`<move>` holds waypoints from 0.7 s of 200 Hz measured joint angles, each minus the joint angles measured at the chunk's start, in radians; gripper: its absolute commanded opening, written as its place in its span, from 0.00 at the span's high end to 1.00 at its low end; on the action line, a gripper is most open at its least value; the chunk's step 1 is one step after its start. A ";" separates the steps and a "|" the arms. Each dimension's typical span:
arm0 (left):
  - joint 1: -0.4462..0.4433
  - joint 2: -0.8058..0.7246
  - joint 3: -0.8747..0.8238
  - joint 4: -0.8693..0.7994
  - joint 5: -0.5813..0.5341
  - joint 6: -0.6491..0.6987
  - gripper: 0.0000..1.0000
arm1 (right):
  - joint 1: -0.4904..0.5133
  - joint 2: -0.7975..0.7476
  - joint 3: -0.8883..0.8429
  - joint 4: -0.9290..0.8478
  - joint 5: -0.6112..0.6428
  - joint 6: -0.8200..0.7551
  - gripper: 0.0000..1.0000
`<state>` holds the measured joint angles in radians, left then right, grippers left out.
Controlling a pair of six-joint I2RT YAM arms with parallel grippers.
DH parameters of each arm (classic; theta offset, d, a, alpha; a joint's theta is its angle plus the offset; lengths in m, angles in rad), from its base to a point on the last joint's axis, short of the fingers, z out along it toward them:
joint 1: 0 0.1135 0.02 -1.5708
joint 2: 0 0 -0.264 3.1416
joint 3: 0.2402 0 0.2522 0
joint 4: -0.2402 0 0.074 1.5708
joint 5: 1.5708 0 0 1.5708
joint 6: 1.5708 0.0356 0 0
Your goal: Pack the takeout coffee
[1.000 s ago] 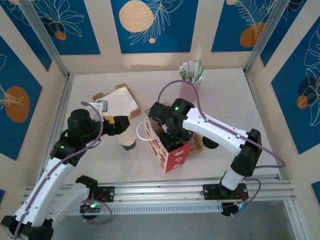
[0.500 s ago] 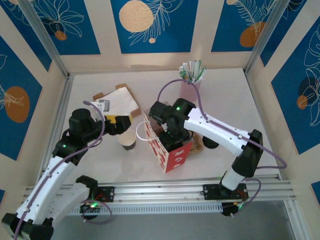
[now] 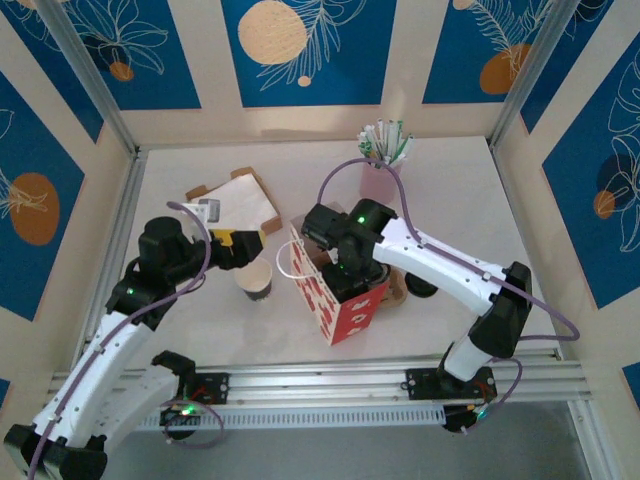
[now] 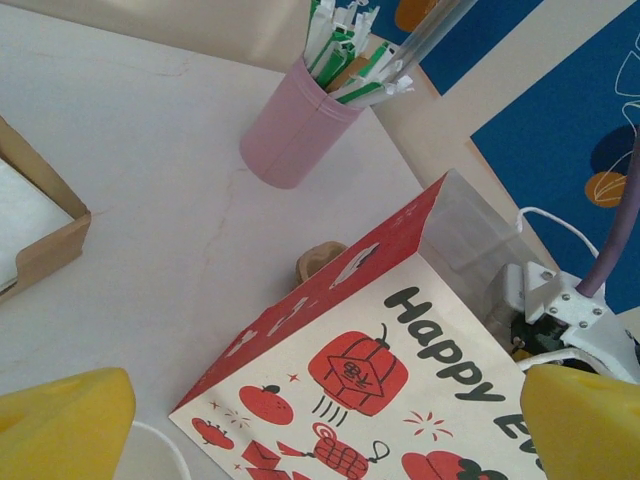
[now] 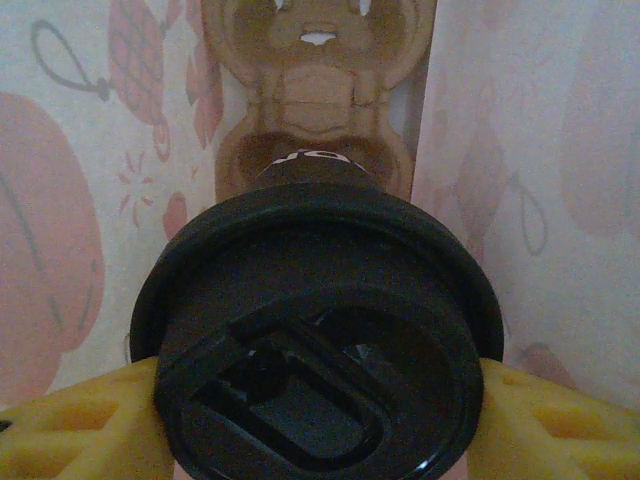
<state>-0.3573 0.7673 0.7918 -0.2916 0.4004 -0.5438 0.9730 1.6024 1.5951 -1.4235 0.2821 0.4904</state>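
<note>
Near the front edge of the white table (image 3: 450, 200), left of its middle, stands a cream paper cup without lid (image 3: 256, 281). The left gripper (image 4: 320, 425) hangs just behind it with its yellow fingers spread wide and holding nothing. If this arm swings sideways, a finger can strike the open cup and push it over.

To the right, about the middle of the table, stands the red and white printed paper bag (image 3: 340, 305). The right gripper (image 5: 320, 420) is down inside its open mouth. Its yellow fingers are closed on both sides of the takeout coffee cup with the black plastic lid (image 5: 320, 330), which hangs above the brown moulded pulp carrier (image 5: 315, 110) on the bottom of the bag.

The main danger is probably here. If the cup comes down beside the carrier's socket and is let go, it may fall on its side and leak in the bag. The bag looks light, so the arm may drag or tip it by rubbing the wall. A too hard squeeze near the rim could loosen the lid.

Behind the open cup, left of the table's middle, lies a flat brown cardboard box (image 3: 238, 203). At the back edge stands a pink cup full of wrapped straws (image 3: 380, 175), well apart from both arms.
</note>
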 measured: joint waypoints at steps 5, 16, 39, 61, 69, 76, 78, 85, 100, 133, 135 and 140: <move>0.000 0.000 -0.002 0.000 0.000 0.000 0.01 | 0.000 0.000 -0.003 0.001 0.001 0.000 0.42; 0.000 0.000 -0.006 0.001 0.000 0.000 0.01 | 0.000 0.000 -0.010 0.005 0.003 0.000 0.42; 0.000 0.000 -0.015 0.008 0.000 0.000 0.01 | 0.000 -0.002 -0.026 0.024 0.003 -0.001 0.43; 0.000 0.000 -0.019 0.012 0.002 -0.001 0.01 | 0.000 -0.004 -0.040 0.037 0.006 -0.003 0.43; 0.000 0.000 -0.019 0.015 0.003 0.000 0.01 | 0.000 -0.004 -0.044 0.042 0.006 -0.003 0.43; 0.000 0.000 -0.019 0.016 0.004 0.000 0.01 | 0.000 -0.004 -0.046 0.045 0.006 -0.003 0.43; 0.000 0.000 -0.019 0.016 0.004 -0.001 0.01 | 0.000 -0.004 -0.047 0.047 0.006 -0.003 0.43; 0.000 0.000 -0.019 0.017 0.004 -0.001 0.01 | 0.000 -0.004 -0.049 0.050 0.006 -0.003 0.43; 0.000 0.000 -0.019 0.017 0.004 -0.001 0.01 | 0.000 -0.004 -0.053 0.052 0.007 -0.003 0.43; 0.000 0.000 -0.019 0.023 0.011 -0.004 0.01 | 0.000 -0.005 -0.054 0.055 0.006 -0.003 0.42; 0.000 0.000 -0.019 0.023 0.011 -0.004 0.01 | 0.000 -0.005 -0.054 0.055 0.006 -0.003 0.42; 0.000 0.000 -0.019 0.023 0.011 -0.005 0.01 | 0.000 -0.005 -0.054 0.056 0.006 -0.003 0.42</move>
<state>-0.3573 0.7677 0.7727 -0.2691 0.4114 -0.5484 0.9730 1.5970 1.5410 -1.3674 0.2886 0.4870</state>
